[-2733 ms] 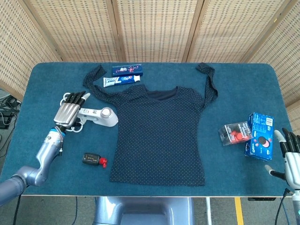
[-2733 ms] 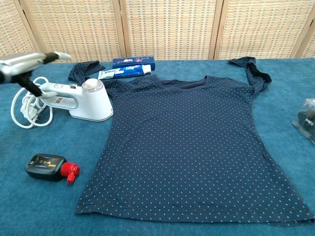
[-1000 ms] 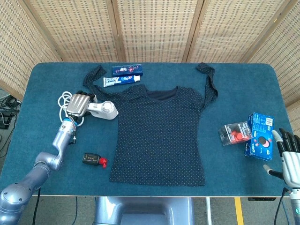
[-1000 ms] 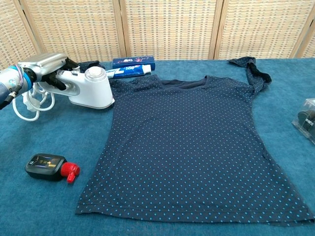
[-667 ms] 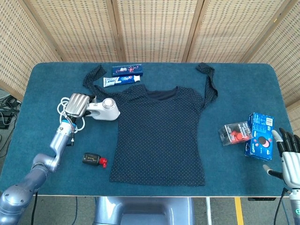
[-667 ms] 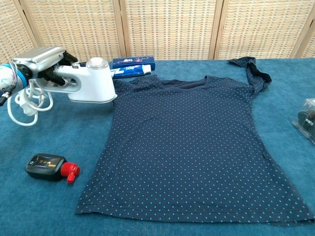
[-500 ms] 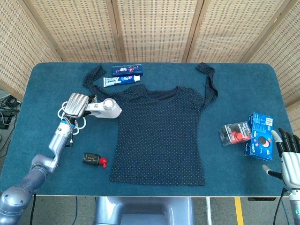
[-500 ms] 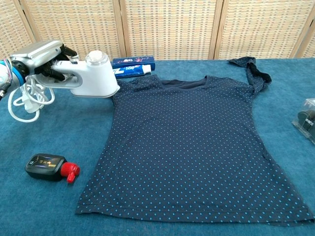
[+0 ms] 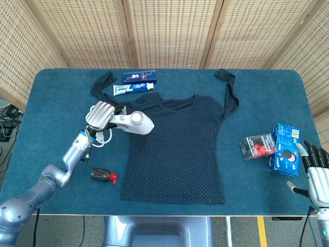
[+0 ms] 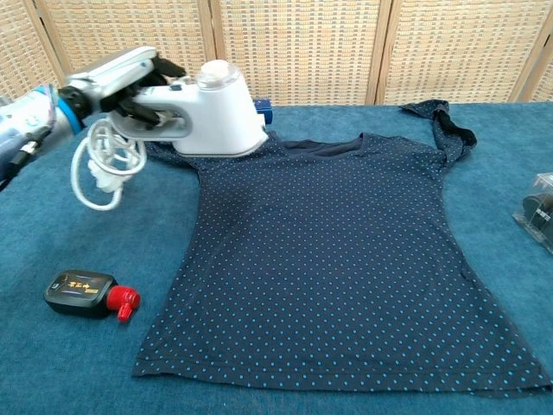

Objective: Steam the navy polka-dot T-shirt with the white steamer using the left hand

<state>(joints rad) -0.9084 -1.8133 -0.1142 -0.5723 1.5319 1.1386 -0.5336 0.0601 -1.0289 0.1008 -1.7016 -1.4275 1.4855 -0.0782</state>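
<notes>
Chest view: left hand (image 10: 117,82), fingers clamped on the white steamer (image 10: 212,108), has lifted it off the tabletop (image 10: 52,225) to the navy polka-dot T-shirt (image 10: 337,259)'s shoulder; steaming looks imminent; right hand (image 9: 316,177) idle, fingers apart

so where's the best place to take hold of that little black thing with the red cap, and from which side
Grip the black body of the small black bottle, not the red cap. It lies flat on the table left of the T-shirt, so come from above, fingers across its short sides. The left hand holds the steamer.
</notes>
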